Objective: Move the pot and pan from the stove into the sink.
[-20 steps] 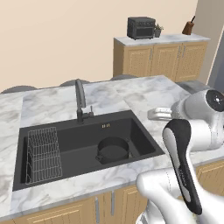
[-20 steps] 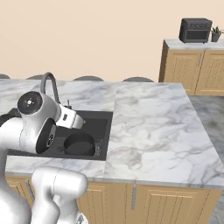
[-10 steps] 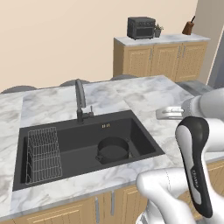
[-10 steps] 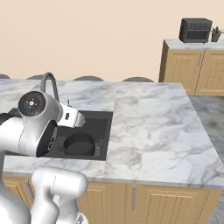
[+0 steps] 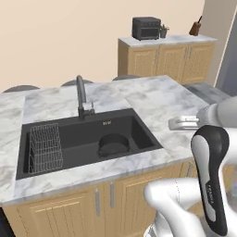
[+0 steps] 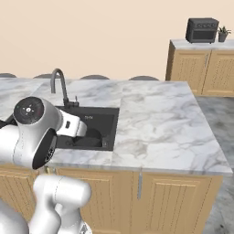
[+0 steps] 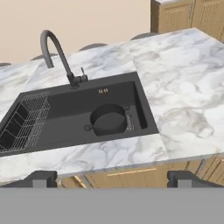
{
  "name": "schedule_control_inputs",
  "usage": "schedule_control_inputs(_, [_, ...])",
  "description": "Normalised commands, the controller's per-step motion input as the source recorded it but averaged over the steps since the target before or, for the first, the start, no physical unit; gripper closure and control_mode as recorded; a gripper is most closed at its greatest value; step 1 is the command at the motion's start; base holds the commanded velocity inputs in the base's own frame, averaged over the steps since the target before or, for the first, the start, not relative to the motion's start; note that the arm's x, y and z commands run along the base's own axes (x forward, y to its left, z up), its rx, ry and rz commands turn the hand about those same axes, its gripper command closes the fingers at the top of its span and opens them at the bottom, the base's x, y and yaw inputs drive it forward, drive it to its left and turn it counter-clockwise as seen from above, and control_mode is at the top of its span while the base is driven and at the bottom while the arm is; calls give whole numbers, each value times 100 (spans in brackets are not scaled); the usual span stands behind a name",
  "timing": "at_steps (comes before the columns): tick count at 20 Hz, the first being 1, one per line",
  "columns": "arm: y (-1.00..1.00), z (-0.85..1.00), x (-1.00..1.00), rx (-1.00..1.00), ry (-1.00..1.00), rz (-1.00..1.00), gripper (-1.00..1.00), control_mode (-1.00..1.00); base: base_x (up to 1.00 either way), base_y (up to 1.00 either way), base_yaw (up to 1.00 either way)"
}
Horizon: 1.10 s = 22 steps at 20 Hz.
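Note:
The pot [image 7: 109,119] is a dark round vessel with two small loop handles, and it stands on the floor of the black sink [image 7: 65,127], right of the middle. It also shows in the left base view as the pot [image 5: 113,144] inside the sink [image 5: 69,132]. In the right base view my arm half hides the pot [image 6: 93,137]. My gripper [image 7: 112,179] hangs open and empty well above the counter's front edge, away from the pot. The pan and the stove are out of view.
A wire rack [image 5: 45,147] fills the sink's left end and a dark arched faucet [image 5: 81,95] rises behind the basin. Marble counter [image 7: 183,87] stretches to the right of the sink. A toaster oven [image 5: 146,28] sits on far wooden cabinets.
My arm has swung back and to the right, away from the sink. The gripper stays open and the pot has not moved in the basin.

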Motion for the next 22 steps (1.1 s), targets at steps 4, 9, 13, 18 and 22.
schedule_control_inputs(4, [0,0,0,0,0,0,-100,100,-71,-9,0])
schedule_control_inputs(9, [0,0,0,0,0,0,-100,100,-6,-9,-4])
schedule_control_inputs(13, [0,0,0,0,0,0,-100,100,-2,-31,-36])
schedule_control_inputs(18, [0,0,0,0,0,0,-100,100,0,-19,-44])
schedule_control_inputs(22, [0,0,0,0,0,0,-100,100,4,-16,-47])
